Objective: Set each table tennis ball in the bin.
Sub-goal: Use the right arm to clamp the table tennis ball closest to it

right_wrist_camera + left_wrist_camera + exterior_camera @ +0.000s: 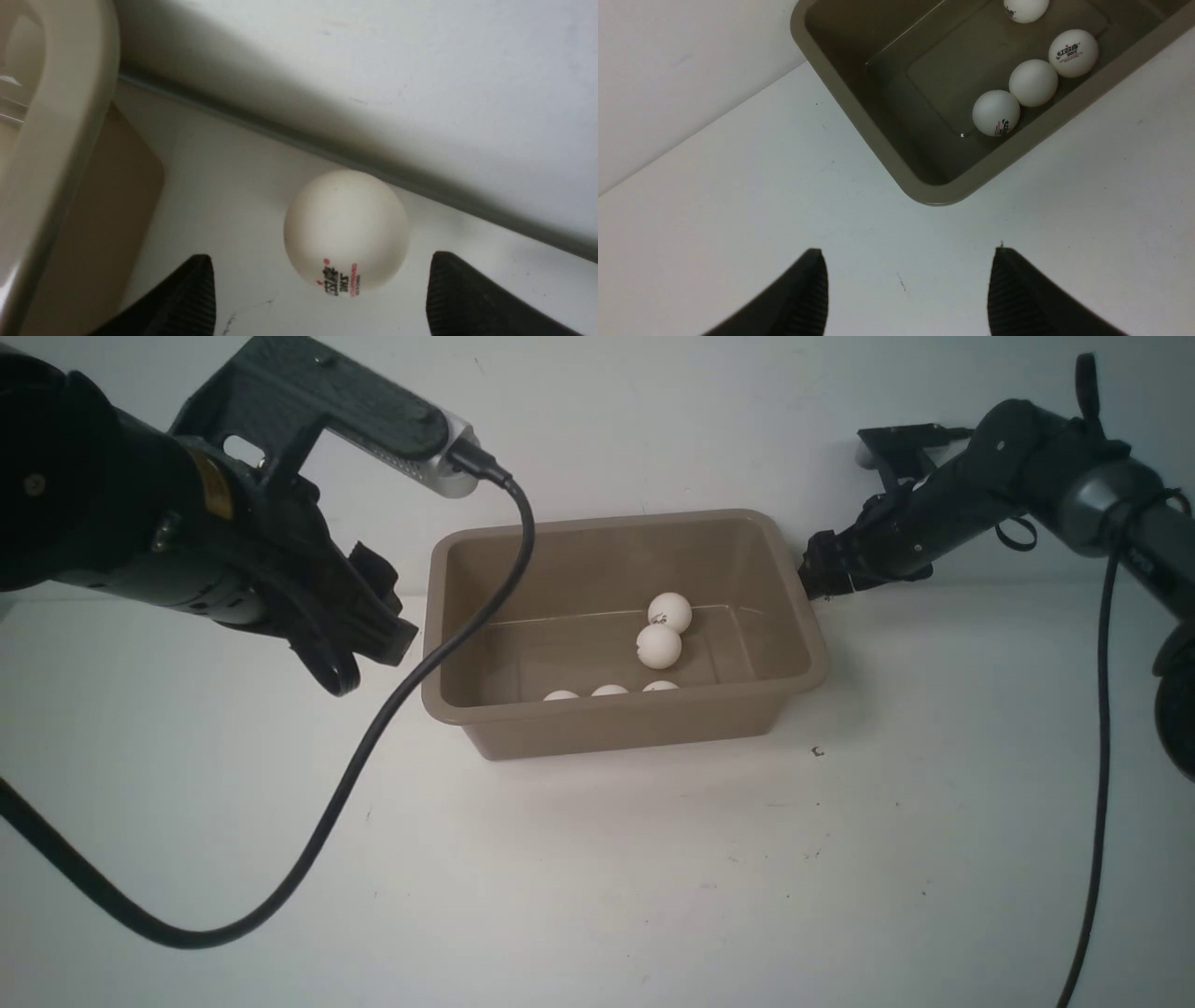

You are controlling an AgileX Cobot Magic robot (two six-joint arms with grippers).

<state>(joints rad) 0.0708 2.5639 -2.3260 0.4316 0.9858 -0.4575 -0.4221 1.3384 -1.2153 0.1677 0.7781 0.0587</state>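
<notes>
Table tennis ball (346, 233) lay on the table (597, 877) near the bin (616, 733), before the parted fingers of the right gripper (320, 259); advancing to centre it before closing seemed wise. Left gripper (906, 254) hung parted, empty.

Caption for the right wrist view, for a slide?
Open right gripper aimed at a ball on the table, beside the bin.
</notes>
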